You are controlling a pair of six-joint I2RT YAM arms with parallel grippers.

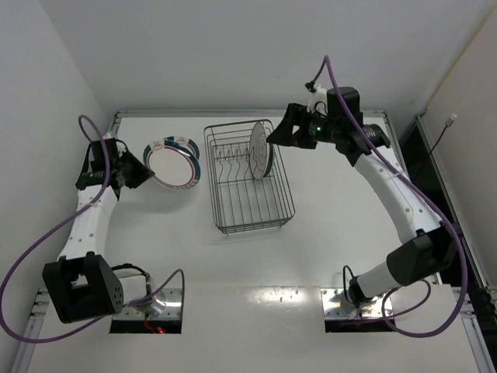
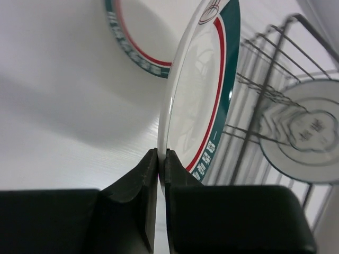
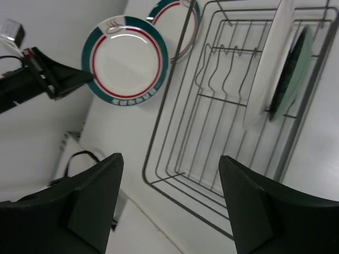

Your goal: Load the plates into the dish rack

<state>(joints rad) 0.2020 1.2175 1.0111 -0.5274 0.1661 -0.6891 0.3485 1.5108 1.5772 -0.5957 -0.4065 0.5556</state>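
Note:
My left gripper (image 2: 161, 159) is shut on the rim of a white plate with teal and red bands (image 2: 198, 90) and holds it tilted up just left of the dish rack (image 1: 248, 179). This plate also shows in the top view (image 1: 171, 163) and the right wrist view (image 3: 125, 59). A second banded plate (image 2: 137, 45) lies on the table behind it. A white plate with a faint centre pattern (image 3: 270, 63) and a smaller teal plate (image 3: 292, 69) stand in the rack's tines. My right gripper (image 1: 276, 136) is open and empty, above the rack's far right side.
The rack is a dark wire basket (image 3: 175, 180) in the middle of the white table. Its near half holds nothing, and several upright tines (image 3: 222, 74) stand free. White walls close in the table at the left, back and right.

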